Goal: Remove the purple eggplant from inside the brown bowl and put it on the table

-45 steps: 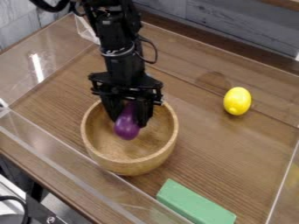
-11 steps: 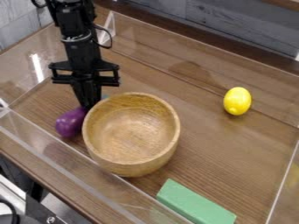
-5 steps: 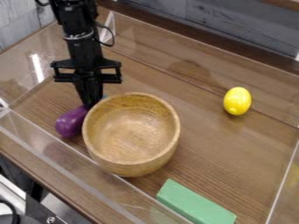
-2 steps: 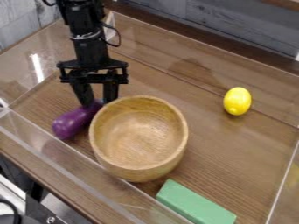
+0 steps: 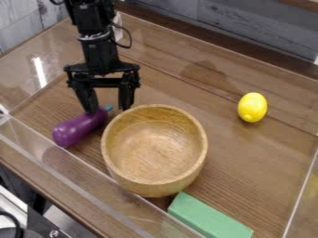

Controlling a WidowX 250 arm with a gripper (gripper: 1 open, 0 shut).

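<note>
The purple eggplant (image 5: 78, 127) lies on its side on the table (image 5: 224, 65), just left of the brown bowl (image 5: 155, 149). Nothing is inside the bowl. My gripper (image 5: 102, 102) hangs pointing down above the gap between eggplant and bowl rim, its two black fingers (image 5: 77, 97) spread wide and open, holding nothing. The eggplant sits just below and left of the left finger, right against it.
A yellow lemon (image 5: 252, 107) rests at the right. A green rectangular block (image 5: 213, 219) lies near the front edge. Clear acrylic walls (image 5: 32, 70) border the table on all sides.
The gripper opened and let go of the eggplant, which now lies flat on the table. The bowl shifted a little to the right and toward the front.
</note>
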